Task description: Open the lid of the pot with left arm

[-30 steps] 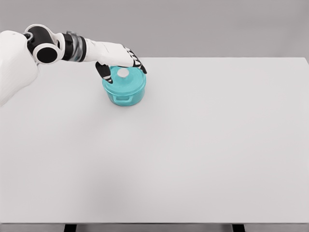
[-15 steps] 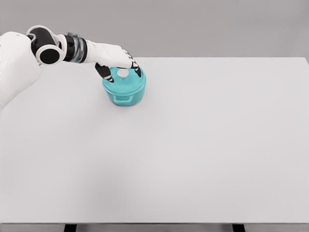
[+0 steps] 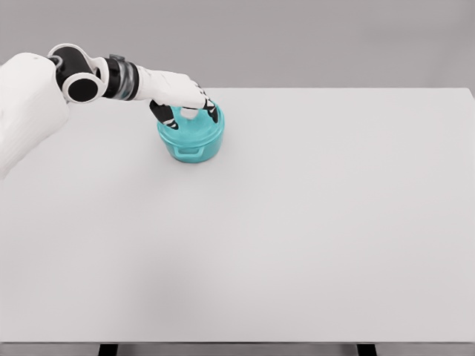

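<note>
Pot (image 3: 191,139): teal, round, with side handles, standing left of centre on the white table (image 3: 312,222), close to the far edge.
Lid (image 3: 194,127): teal, seated on the pot, not yet lifted; its small white knob (image 3: 190,113) sits at the centre.
Left hand (image 3: 182,96): reaching in from the upper left, directly over the lid. You have the dark-tipped fingers (image 3: 212,113) curled down around the knob, thumb on the near side; from this angle they still look open, with gaps around it, so you cannot confirm a firm pinch.
Right arm: not visible.
Step in hand, as judged: securing the grasp on the knob, the stage before lifting.
Next move, as judged: close your fingers firmly on the knob, then raise straight up so the lid clears the rim without dragging the pot along; carry it aside only once clear.
</note>
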### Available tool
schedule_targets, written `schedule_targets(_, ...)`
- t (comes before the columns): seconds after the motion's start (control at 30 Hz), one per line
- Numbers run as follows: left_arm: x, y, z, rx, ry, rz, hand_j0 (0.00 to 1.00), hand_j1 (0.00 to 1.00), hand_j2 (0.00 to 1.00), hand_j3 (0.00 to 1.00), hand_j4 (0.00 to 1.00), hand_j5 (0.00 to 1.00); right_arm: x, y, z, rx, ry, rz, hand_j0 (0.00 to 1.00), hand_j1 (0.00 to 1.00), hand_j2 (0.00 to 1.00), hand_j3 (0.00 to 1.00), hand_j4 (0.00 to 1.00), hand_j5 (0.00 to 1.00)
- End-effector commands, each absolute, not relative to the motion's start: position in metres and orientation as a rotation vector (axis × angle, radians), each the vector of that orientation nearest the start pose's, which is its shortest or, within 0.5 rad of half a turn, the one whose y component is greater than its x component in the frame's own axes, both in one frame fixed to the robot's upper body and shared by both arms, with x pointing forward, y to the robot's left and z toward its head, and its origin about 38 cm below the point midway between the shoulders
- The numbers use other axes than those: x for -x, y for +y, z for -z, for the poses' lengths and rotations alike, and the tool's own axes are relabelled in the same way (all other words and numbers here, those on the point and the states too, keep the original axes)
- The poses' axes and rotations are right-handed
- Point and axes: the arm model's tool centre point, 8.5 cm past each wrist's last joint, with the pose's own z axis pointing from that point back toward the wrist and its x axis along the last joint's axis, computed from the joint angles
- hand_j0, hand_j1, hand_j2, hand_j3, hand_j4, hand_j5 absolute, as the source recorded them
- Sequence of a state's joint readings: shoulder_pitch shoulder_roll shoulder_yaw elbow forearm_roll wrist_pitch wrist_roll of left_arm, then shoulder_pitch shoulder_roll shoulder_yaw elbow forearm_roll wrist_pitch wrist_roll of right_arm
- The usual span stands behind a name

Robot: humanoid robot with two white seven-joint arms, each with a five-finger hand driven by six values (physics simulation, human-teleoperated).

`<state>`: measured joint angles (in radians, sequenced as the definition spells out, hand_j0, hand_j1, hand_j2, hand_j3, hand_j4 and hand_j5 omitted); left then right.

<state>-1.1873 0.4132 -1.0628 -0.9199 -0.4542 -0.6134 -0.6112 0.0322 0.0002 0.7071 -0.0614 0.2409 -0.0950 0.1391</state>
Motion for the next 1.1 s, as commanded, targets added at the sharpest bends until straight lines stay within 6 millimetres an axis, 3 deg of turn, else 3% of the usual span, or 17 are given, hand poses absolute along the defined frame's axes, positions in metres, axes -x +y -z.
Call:
schedule_targets(0.0,-0.5453,0.1723,-0.2426,0.541,1.599,-3.198,0.79,0.79,0.79,0.79,0.79,0.79,0.0067,-0.2421,0.2636,-0.122,-0.013,-0.953,1.0,1.0,1.0,1.0,1.0,1.0)
schedule_targets(0.27,-0.5472,0.1718,-0.2424,0.567,1.573,-3.203,0.79,0.79,0.79,0.79,0.79,0.79,0.0068,-0.242,0.2636,-0.123,-0.012,-0.953,1.0,1.0,1.0,1.0,1.0,1.0)
schedule_targets(1.07,-0.5471,0.1692,-0.2412,0.568,1.559,-3.202,0.64,0.64,0.64,0.64,0.64,0.64,0.0068,-0.242,0.2636,-0.123,-0.012,-0.953,1.0,1.0,1.0,1.0,1.0,1.0)
